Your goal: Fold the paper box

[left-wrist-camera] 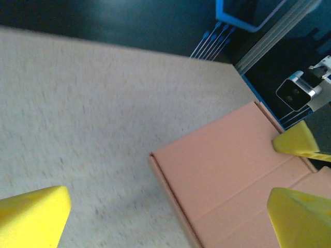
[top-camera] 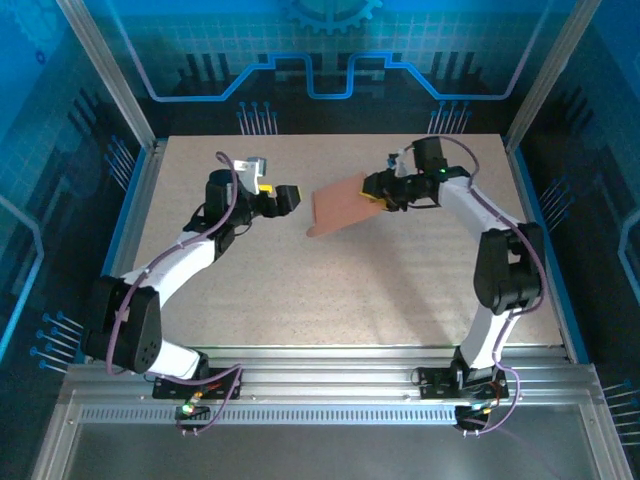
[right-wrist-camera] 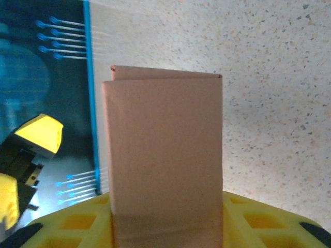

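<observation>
Pinching the paper box [top-camera: 340, 207] by its right end, my right gripper [top-camera: 381, 197] holds it over the table [top-camera: 350, 300]; my left gripper [top-camera: 292, 198] gapes wide beside its left end, holding nothing.

The paper box [top-camera: 342, 207] is a plain salmon-orange cardboard piece, opened into a shallow box, with a straight crease line across it. It stands tilted over the table [top-camera: 300, 300], its right end raised and its left corner lowest.
</observation>
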Controlling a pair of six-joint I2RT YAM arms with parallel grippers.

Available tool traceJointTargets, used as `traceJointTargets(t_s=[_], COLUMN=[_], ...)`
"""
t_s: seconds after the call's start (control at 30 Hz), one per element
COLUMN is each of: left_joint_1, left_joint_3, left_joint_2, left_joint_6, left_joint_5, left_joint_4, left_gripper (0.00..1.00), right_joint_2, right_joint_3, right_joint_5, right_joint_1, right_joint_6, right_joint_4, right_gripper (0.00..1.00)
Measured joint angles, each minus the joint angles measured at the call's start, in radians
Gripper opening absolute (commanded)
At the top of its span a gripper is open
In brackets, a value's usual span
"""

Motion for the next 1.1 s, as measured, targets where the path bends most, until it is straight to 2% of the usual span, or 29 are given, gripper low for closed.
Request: traceJointTargets(t_s=[0.13,0.37,0.53,0.63,0.9,1.1], left_joint_1=[0.0,-0.042,-0.155,-0.242,-0.317,-0.368], left_joint_3=[-0.066,-0.307,-0.334,-0.341,-0.398,-0.403], left_joint_2=[-0.024,-0.064,-0.067,-0.064,0.025,0.031], left_joint_6=[0.204,0.678,0.995,1.163,1.497,1.657], left_joint_5=[0.004,0.032,-0.023,-0.092,-0.23,-0.257], left_joint_4=[0.09,0.326,0.41,0.524,0.848,0.891], left_gripper=[0.99,0.99,0.99,0.99,0.94,0.88], right_joint_2=[-0.077,-0.168,-0.206,-0.225,-0.244,-0.244], right_joint_3=[-0.084,-0.149,-0.18,-0.193,-0.194,-0.194], right_joint_5=[-0.082,-0.245,-0.349,-0.394,-0.463,-0.481], right_joint_1=[-0.06,-0.158,-0.198,-0.196,-0.196,-0.188], right_joint_6=[0.054,0.093,0.093,0.077,-0.024,-0.059], right_joint_4=[0.037,0.055,0.05,0.02,-0.104,-0.156], right_gripper=[0.45,0.45,0.45,0.45,0.45,0.45])
